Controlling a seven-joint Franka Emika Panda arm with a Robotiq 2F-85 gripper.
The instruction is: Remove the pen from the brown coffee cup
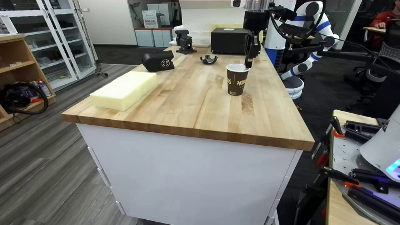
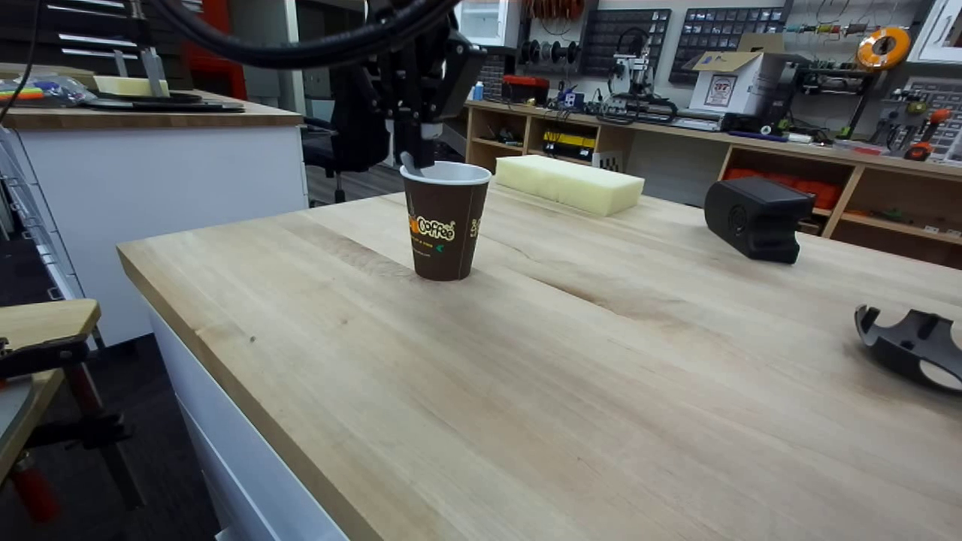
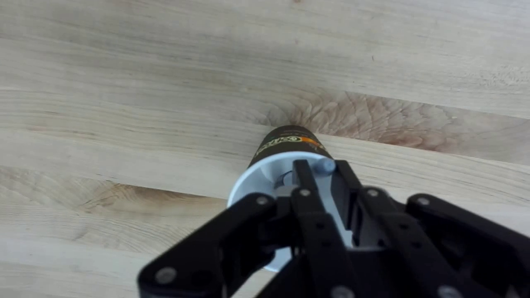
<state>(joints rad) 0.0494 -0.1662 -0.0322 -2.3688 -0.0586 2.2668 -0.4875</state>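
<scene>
The brown coffee cup [image 1: 236, 82] stands upright on the wooden table. It also shows in an exterior view [image 2: 445, 233] with its white rim, and in the wrist view [image 3: 285, 140]. The pen's pale grey-blue end [image 3: 326, 166] shows at the cup's rim in the wrist view; the rest is hidden by the cup and a finger. It also shows beside a fingertip in an exterior view [image 2: 407, 159]. My gripper [image 3: 321, 164] points down at the cup's mouth. Its fingers are close together, with the pen's end between them; whether they clamp it cannot be told.
A yellow foam block [image 1: 125, 89], a black device [image 1: 157, 61], a small curved black part [image 1: 208, 59], a black vise-like device [image 1: 185, 42] and a black box [image 1: 229, 40] stand on the table. The cup is near one table edge [image 1: 290, 103].
</scene>
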